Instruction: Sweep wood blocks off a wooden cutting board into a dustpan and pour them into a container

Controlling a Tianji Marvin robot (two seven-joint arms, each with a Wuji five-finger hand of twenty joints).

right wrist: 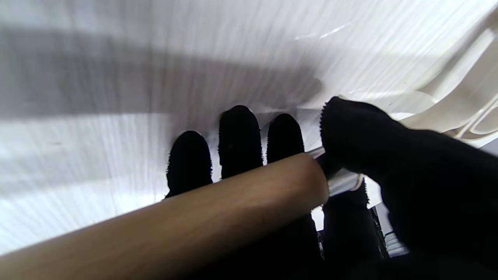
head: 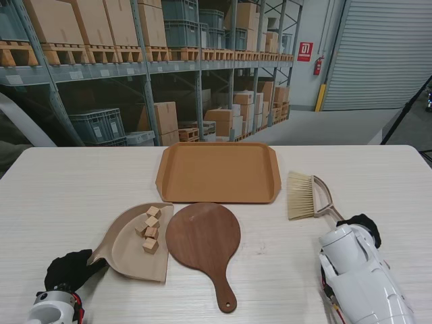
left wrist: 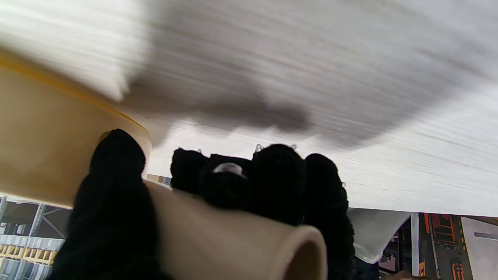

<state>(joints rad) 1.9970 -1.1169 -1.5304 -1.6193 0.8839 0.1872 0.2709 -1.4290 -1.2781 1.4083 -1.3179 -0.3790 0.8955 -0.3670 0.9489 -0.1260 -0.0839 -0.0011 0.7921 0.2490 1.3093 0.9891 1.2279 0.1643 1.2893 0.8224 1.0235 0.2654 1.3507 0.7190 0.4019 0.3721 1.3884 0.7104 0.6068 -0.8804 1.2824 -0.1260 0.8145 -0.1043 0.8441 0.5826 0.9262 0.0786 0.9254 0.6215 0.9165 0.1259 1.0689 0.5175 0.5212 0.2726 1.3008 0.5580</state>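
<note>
Left hand (head: pixel 67 268) wrapped round the dustpan handle (left wrist: pixel 233 237), near the table's near-left corner; fingers (left wrist: pixel 278 182) curled over the tube, thumb on the far side. Dustpan (head: pixel 128 253) flat on the table (head: pixel 67 182), its open lip touching the left edge of the cutting board (head: pixel 204 236). Wood blocks (head: pixel 150 229) already heaped inside the pan, none visible on the board. Right hand (head: pixel 364 223) closed on the brush handle (right wrist: pixel 163 229), toward the table's near-right edge, bristles (head: pixel 300 196) lying on the table beside the right edge of the tray (head: pixel 217 172). Tray at the table's far middle, presumably the container.

Main risk: spilling on the lift. Blocks piled close to the open lip, so any forward tilt of the pan likely to send them sliding back onto the board or the table. Smooth round handle apt to roll in the grip, possibly loose here; contact hard to judge from the blurred wrist view. Overshoot at the tray's low rim another danger, with blocks bouncing out across the far edge.
</note>
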